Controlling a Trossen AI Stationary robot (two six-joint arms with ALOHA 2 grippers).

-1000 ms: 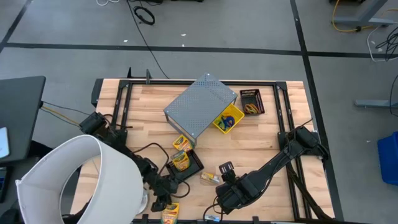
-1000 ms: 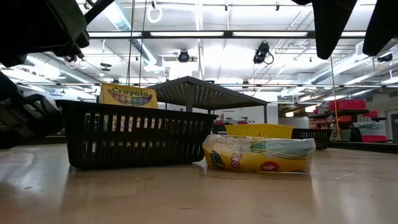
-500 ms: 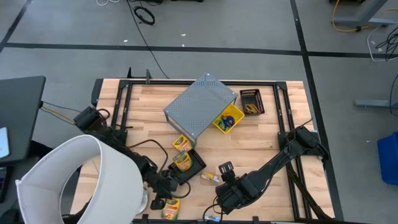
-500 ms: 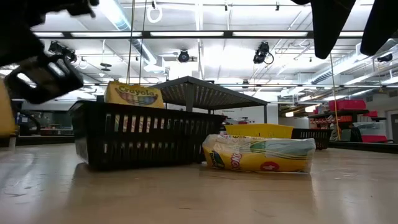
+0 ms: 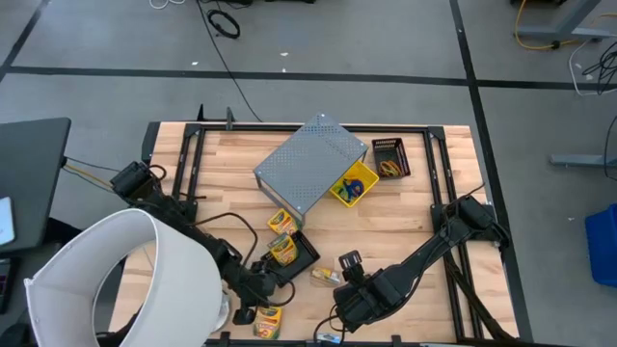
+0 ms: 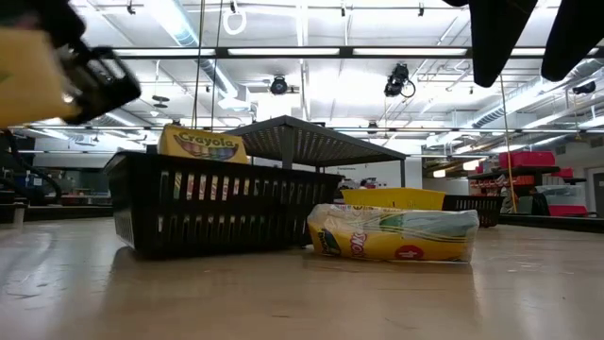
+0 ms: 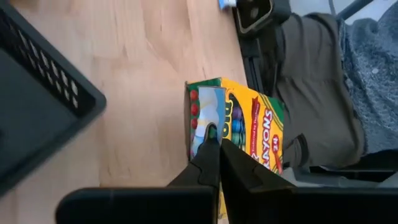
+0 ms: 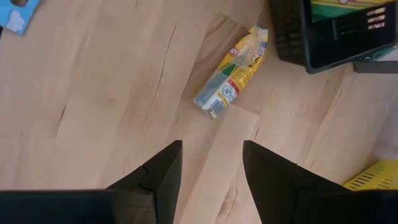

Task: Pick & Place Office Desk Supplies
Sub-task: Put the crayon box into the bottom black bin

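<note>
My left gripper [image 5: 256,309] is at the table's near edge, shut on a yellow-and-green crayon box [image 5: 266,321] that shows lifted in the low view [image 6: 28,80]. A black basket [image 5: 292,253] beside it holds a second crayon box [image 5: 281,249], and a third [image 5: 281,222] lies next to the grey stand. My right gripper [image 8: 211,163] hangs open above the table. The small multicoloured packet [image 8: 233,78] lies flat on the wood beyond its fingers. Elastic loops lie in the small black basket [image 5: 390,157]. My left gripper has the crayon box at its open end [image 7: 200,124], where the crayon tips show. The two fingers [image 7: 210,155] close almost together there, and they hide what lies between them. The box is lifted clear of the table, its printed face [image 7: 255,127] turned sideways.
A big white cylinder [image 5: 125,280] stands at the near left. A grey metal stand [image 5: 313,164] sits at the table's middle, with a yellow bin [image 5: 354,183] against it. A black frame [image 5: 439,183] runs round the table. Bare wood [image 5: 386,226] lies right of the basket.
My left gripper has risen with the crayon box, which has come up from the table into the upper left of the low view. The black basket has been nudged a little sideways and slightly turned. My right arm has kept still.
</note>
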